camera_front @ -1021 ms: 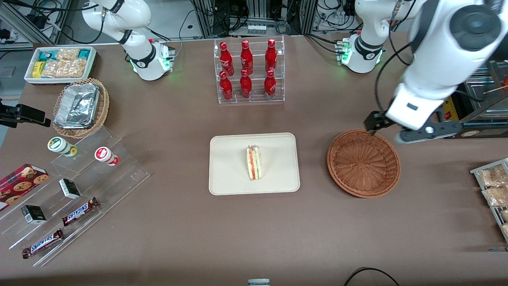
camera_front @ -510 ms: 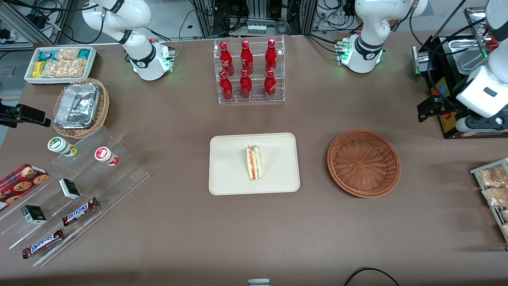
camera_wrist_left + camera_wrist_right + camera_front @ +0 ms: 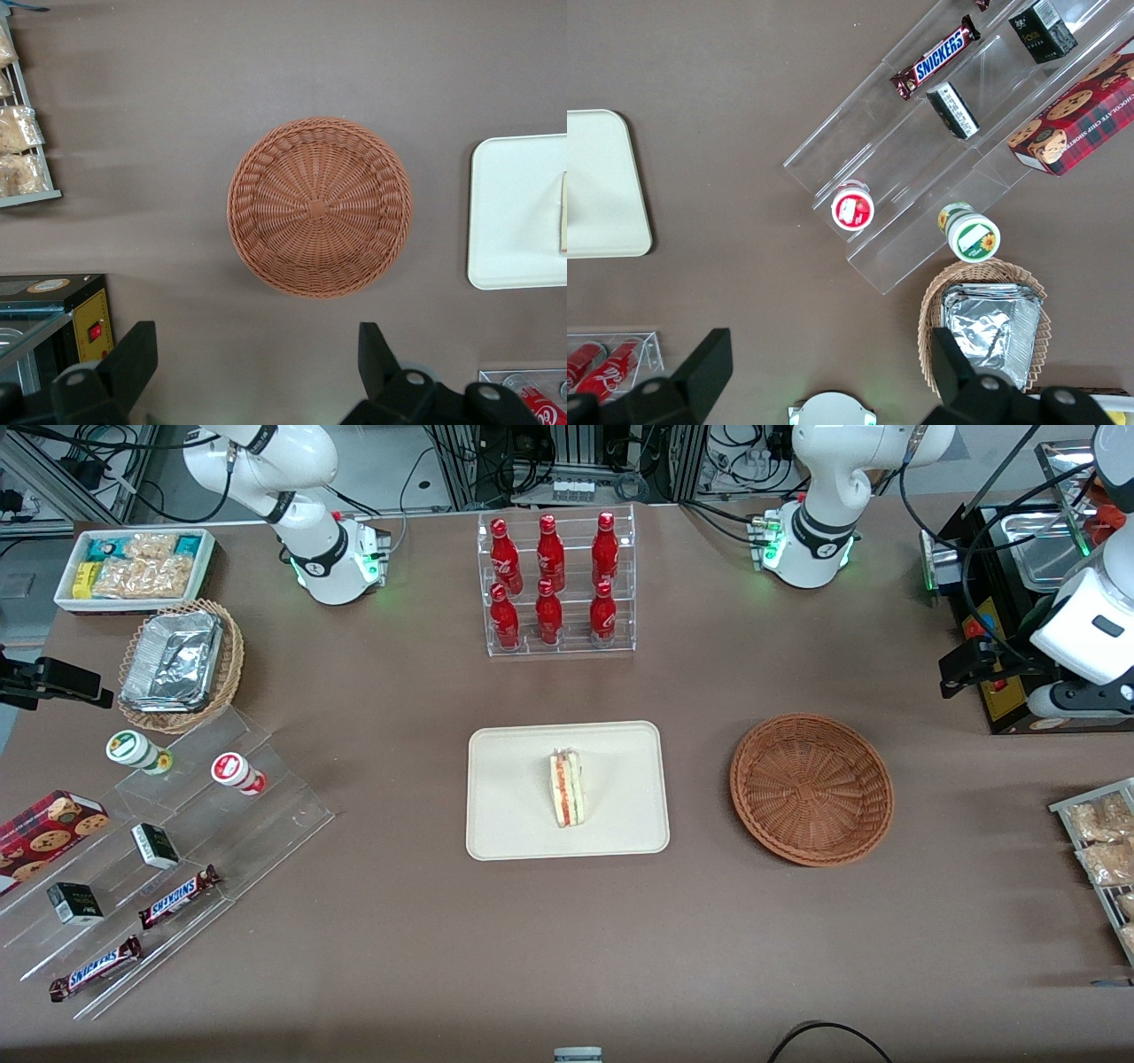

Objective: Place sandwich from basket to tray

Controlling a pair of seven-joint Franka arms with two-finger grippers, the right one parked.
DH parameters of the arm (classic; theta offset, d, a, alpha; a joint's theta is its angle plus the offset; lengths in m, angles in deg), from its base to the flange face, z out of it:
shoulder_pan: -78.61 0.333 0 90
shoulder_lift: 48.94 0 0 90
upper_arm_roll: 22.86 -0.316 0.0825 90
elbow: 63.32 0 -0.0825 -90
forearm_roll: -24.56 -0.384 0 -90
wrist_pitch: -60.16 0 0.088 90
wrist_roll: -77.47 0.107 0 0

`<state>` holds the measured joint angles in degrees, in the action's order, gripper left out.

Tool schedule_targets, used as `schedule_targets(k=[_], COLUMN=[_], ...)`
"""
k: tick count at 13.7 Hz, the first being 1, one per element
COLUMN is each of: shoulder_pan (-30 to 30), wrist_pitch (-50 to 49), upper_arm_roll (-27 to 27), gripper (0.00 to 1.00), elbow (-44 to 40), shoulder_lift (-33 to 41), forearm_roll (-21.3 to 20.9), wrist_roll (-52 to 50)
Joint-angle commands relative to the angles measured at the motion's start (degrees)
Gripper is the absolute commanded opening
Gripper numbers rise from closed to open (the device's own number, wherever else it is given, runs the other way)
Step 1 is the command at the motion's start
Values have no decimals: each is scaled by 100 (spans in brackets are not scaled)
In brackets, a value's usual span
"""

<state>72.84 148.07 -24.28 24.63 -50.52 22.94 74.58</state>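
Note:
The sandwich (image 3: 567,788) stands on its edge in the middle of the cream tray (image 3: 505,824), with its pink, orange and green layers showing. The brown wicker basket (image 3: 811,788) beside the tray is empty. My left gripper (image 3: 961,666) is open and empty. It hangs high above the table near the black appliance, toward the working arm's end and away from the basket. In the left wrist view the gripper (image 3: 255,341) has its fingers spread wide, and I see the empty basket (image 3: 319,208), the tray (image 3: 514,212) and a sliver of the sandwich (image 3: 563,212).
A clear rack of red bottles (image 3: 554,584) stands farther from the front camera than the tray. A black appliance (image 3: 1019,602) and a rack of snack packets (image 3: 1099,841) sit at the working arm's end. Acrylic steps with snacks (image 3: 168,841) and a foil-filled basket (image 3: 182,664) sit at the parked arm's end.
My left gripper has swung away from above the basket's rim toward the working arm's end of the table, then nearly stopped. The sandwich, tray and basket have not moved.

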Motion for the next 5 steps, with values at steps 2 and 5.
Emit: schedule_targets(k=[2, 5], shoulder_pan=[-56, -47], wrist_pitch=[-81, -178], upper_arm_roll=[-95, -165], gripper=[100, 100], elbow=[-94, -85], shoulder_lift=[26, 78], forearm_roll=[-40, -40], wrist_roll=[104, 148])
